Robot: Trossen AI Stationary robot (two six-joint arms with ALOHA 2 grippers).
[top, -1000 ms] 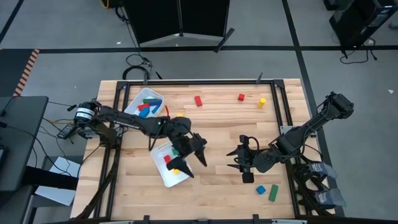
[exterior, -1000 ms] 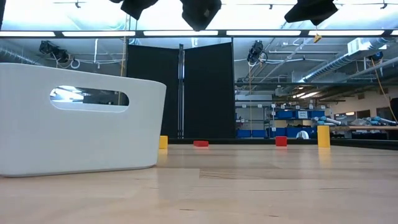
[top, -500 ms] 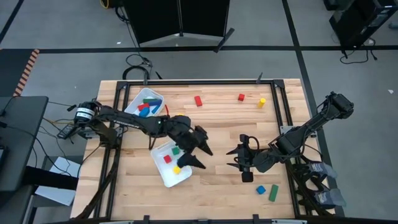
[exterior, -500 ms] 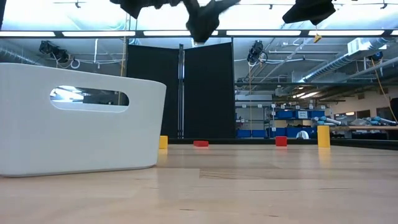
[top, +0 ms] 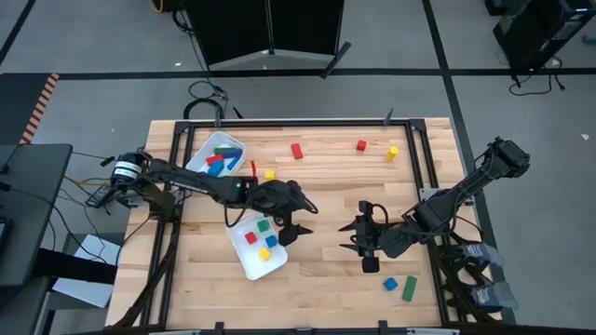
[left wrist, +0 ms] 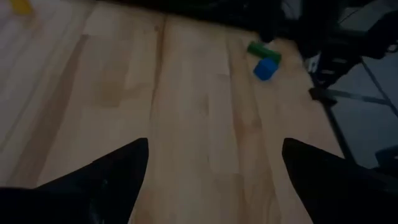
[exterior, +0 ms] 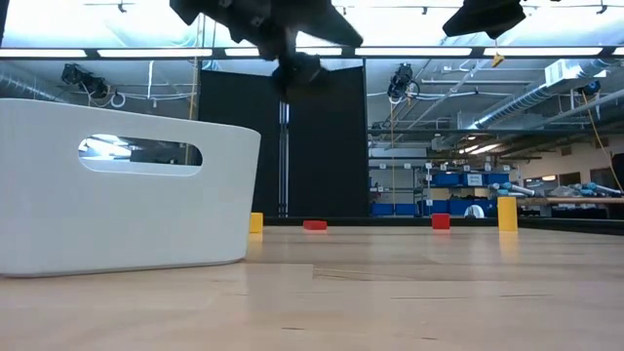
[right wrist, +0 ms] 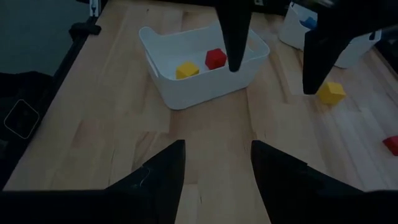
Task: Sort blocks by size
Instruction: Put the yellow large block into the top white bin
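small solid-coloured blocks: red (top: 250,237), green (top: 264,224), blue (top: 272,241) and yellow (top: 264,253) cubes lie in the white tray just beside the left gripper (top: 292,220); blue cube (top: 390,284) and green bar (top: 409,288) near the right gripper (top: 363,237).

A wooden table (top: 317,279) carries two white trays (top: 244,263) and scattered blocks (top: 297,151).

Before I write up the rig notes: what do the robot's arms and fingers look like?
Both arms are dark, nearly black, built of slim jointed segments. The left gripper and right gripper each end in two flat, tapering dark fingers, matte and unmarked in the wrist views. The left arm's base carries a pale round part with loose cables beside it.
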